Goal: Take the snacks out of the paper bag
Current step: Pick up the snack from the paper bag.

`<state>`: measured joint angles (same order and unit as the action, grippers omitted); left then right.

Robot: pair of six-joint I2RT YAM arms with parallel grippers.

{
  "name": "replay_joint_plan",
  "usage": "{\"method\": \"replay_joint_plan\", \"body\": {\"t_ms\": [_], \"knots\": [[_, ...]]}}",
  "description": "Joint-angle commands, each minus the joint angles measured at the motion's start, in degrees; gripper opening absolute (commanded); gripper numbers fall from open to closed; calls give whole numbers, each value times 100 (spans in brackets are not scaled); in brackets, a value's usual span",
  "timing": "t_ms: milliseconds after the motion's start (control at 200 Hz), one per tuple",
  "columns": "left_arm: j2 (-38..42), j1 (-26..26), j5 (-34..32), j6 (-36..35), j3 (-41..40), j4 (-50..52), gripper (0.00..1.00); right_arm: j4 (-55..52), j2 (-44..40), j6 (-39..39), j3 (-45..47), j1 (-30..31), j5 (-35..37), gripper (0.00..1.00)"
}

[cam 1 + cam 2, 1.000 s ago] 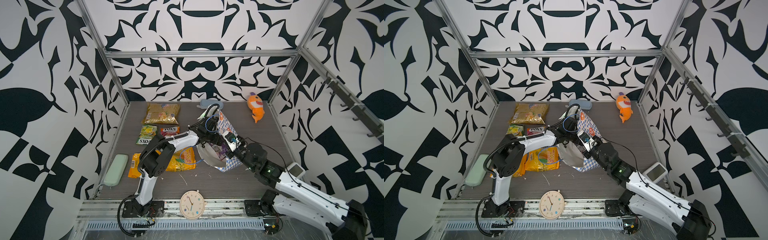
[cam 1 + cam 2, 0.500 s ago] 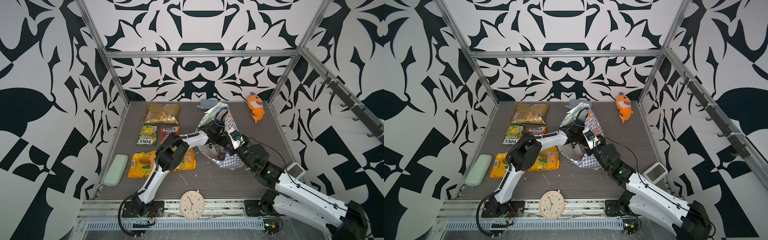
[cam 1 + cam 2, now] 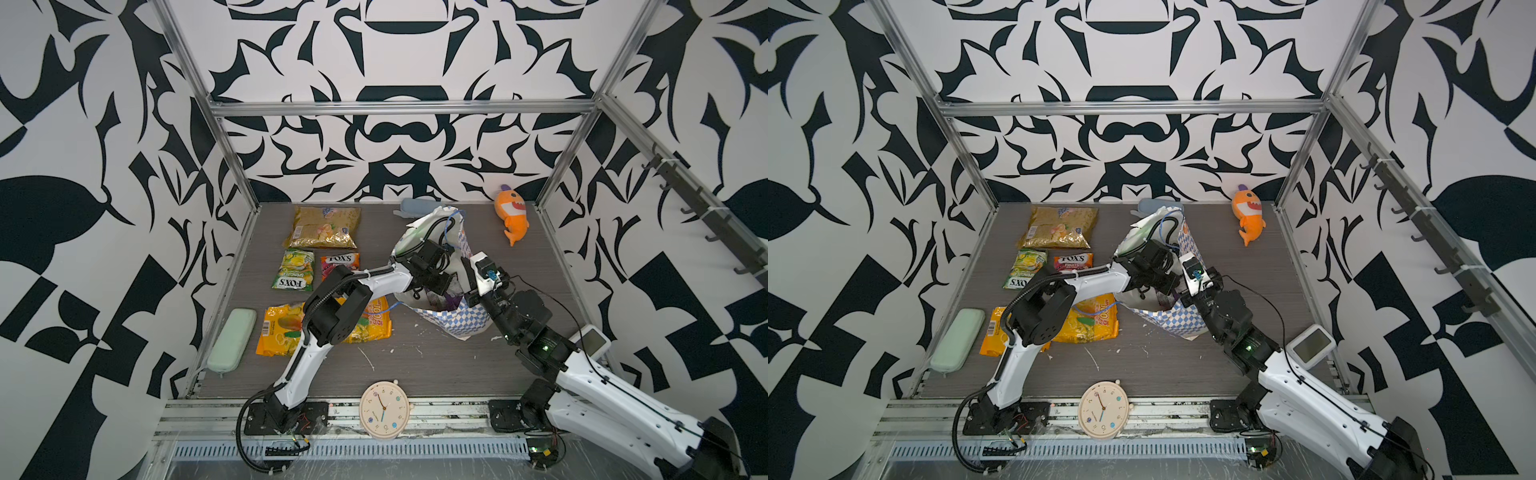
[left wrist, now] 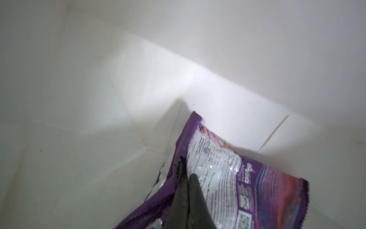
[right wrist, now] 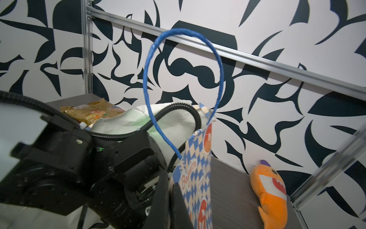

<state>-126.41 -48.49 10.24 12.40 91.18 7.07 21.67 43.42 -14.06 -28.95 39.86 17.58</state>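
Closed within the last second: left gripper [image 4: 186,188], now clamped on purple packet [image 4: 227,174]. Packet: low in paper bag [image 3: 455,326], corner-wedged, long axis continuing beyond the fingertips; left gripper nearer. Right gripper [image 5: 169,190]: pinched on bag's checked wall, holding it upright. Exit likely straight up.

Glossy, crinkled plastic film is noted on the purple packet [image 4: 223,170]. Matt, creased white paper is seen inside the bag [image 4: 118,79]. The surface [image 3: 457,374] is finished in matt grey wood grain; the toy [image 5: 271,190] is covered in soft plush.
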Motion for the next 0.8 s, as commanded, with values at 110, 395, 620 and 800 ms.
{"method": "replay_joint_plan", "body": {"t_ms": [110, 395, 620, 800], "knots": [[931, 44, -94, -101, -34, 141, 0, 56, -182, 65, 56, -101, 342, 0], [1712, 41, -159, -106, -154, 12, 0, 79, -73, -8, -5, -98, 1035, 0], [2228, 44, -349, -155, -240, 11, 0, 163, -26, -17, -2, -144, 1332, 0], [2534, 42, -452, -183, -318, 22, 0, 205, -17, 0, 25, -187, 1443, 0]]}}
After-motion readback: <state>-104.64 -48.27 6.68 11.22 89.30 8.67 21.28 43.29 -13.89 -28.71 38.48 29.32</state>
